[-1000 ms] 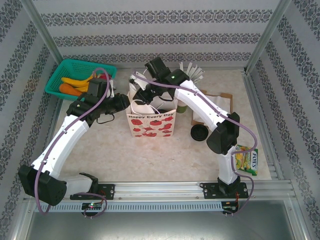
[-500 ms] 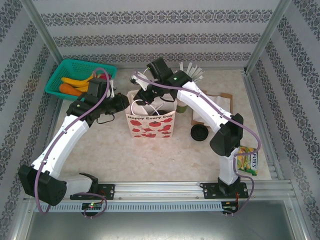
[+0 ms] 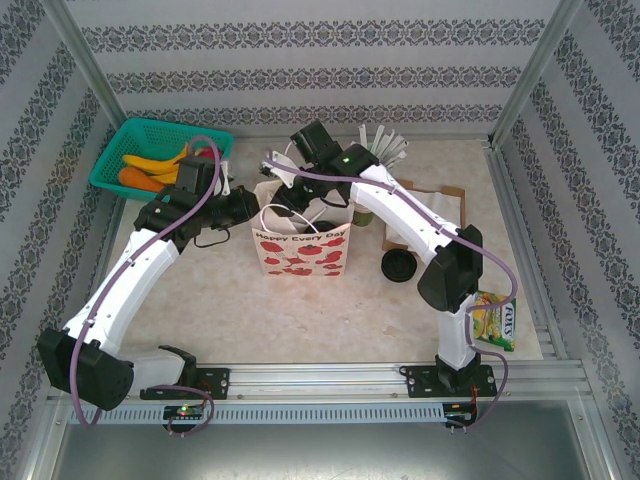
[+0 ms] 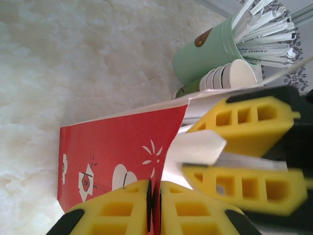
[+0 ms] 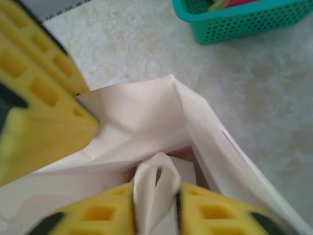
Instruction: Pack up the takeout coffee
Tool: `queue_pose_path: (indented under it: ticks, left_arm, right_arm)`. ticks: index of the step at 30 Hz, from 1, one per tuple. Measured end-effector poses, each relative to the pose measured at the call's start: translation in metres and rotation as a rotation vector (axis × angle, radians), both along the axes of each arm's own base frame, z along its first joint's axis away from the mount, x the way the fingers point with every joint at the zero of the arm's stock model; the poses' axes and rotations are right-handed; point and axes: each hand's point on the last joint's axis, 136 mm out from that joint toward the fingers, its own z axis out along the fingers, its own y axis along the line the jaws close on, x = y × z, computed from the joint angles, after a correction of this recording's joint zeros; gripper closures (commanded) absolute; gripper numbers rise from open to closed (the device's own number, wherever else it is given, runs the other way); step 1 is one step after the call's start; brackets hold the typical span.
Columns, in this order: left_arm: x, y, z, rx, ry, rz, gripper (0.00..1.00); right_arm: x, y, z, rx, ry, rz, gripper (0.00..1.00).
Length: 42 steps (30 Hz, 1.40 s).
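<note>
1. Takeout coffee cup: I cannot place it with certainty. A dark-green cup shape (image 3: 362, 215) stands just beside the far right corner of the paper bag (image 3: 300, 255), half under the right arm (image 3: 405, 210). It is the nested stack of cups (image 4: 229, 77) that my left wrist view shows past the bag.
2. Left gripper (image 4: 150, 190): its yellow pads are pressed together on the bag's left rim, with the red side panel pinched between them.
3. Right gripper (image 5: 155, 196): it reaches into the bag's mouth from the far side. Its pads sit against either side of a white handle loop (image 5: 154, 183), and the jaws are opening.
4. The bag stands upright with its mouth open between the two grippers.
5. Beyond the bag, next to the stack, I see a pale green holder (image 4: 205, 54) full of white stirrers (image 4: 264, 29).
6. A black lid (image 3: 400, 265) lies just right of the bag, and a teal basket (image 3: 160, 150) sits well off to the bag's far left.
</note>
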Motion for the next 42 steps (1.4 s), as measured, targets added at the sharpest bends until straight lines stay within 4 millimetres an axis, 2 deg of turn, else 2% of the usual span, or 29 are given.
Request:
queue_pose_path:
  ticks: [4, 10, 12, 14, 20, 25, 30, 33, 37, 42]
  left_arm:
    - [0.0, -0.001, -0.001, -0.007, 0.006, -0.003, 0.85]
    - [0.001, -0.007, -0.005, -0.035, 0.034, -0.014, 0.86]
    - [0.001, -0.009, -0.006, -0.046, 0.042, -0.015, 0.85]
    - [0.001, -0.01, -0.006, -0.054, 0.049, -0.017, 0.85]
    - [0.004, -0.019, -0.004, -0.075, 0.047, -0.041, 0.84]
    - [0.007, -0.032, -0.005, -0.082, 0.056, -0.074, 0.84]
    - [0.009, -0.034, -0.002, -0.085, 0.056, -0.082, 0.78]
    - [0.01, -0.034, 0.004, -0.084, 0.043, -0.085, 0.69]
    - [0.007, -0.023, 0.013, -0.046, 0.009, -0.051, 0.62]
    - [0.001, 0.015, 0.037, 0.07, -0.109, 0.078, 0.54]
  right_arm:
    - [-0.006, -0.015, 0.02, 0.014, -0.038, -0.012, 0.49]
    - [-0.007, -0.062, 0.073, 0.085, -0.145, -0.09, 0.37]
    - [-0.005, -0.076, 0.087, 0.11, -0.179, -0.119, 0.28]
    - [-0.005, -0.091, 0.098, 0.136, -0.217, -0.153, 0.02]
    - [0.0, -0.135, 0.114, 0.183, -0.329, -0.306, 0.02]
    - [0.015, -0.186, 0.126, 0.227, -0.43, -0.529, 0.02]
    - [0.024, -0.236, 0.12, 0.256, -0.458, -0.752, 0.02]
    - [0.033, -0.266, 0.11, 0.256, -0.446, -0.89, 0.02]
    - [0.035, -0.311, 0.084, 0.214, -0.43, -1.077, 0.02]
    - [0.03, -0.362, 0.033, 0.087, -0.429, -1.284, 0.02]
